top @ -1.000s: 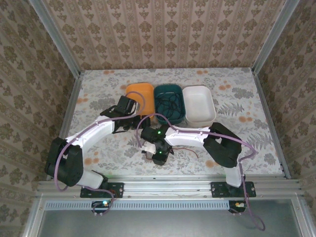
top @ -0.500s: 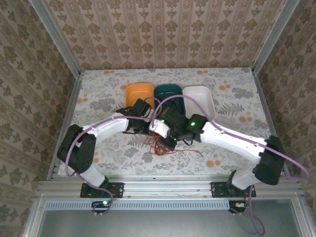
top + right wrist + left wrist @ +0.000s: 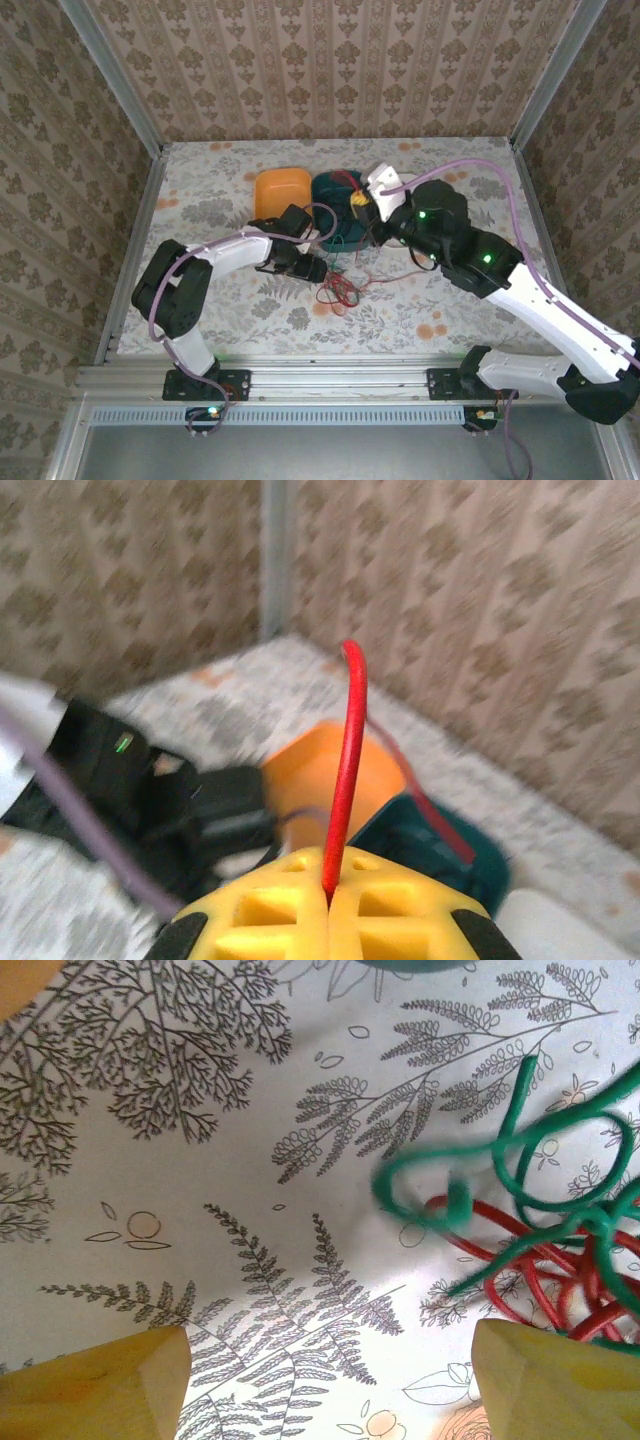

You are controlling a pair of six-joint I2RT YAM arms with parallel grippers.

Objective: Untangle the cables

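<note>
On the fern-printed counter (image 3: 450, 300), just in front of the teal bin (image 3: 330, 225): cables (image 3: 338, 292), a loose knot of thin red and green wire.

Left wrist view: green cable (image 3: 500, 1175) in open loops, lying over a denser bunch of red cable (image 3: 520, 1275), both on the counter.

Left tool (image 3: 318, 270): low, at the knot's left edge. Yellow fingertips (image 3: 100, 1385) well apart, nothing between them. The knot lies ahead of the tool and towards its right fingertip, with red loops just beside that tip.

Right tool (image 3: 358, 206): over the teal bin, near the white bin, apart from the knot. Yellow fingers (image 3: 260, 910) pressed together, clamped on a single red strand (image 3: 347, 770). The strand stands up out of the seam between the fingers, arches over and drops towards the teal bin.
</note>
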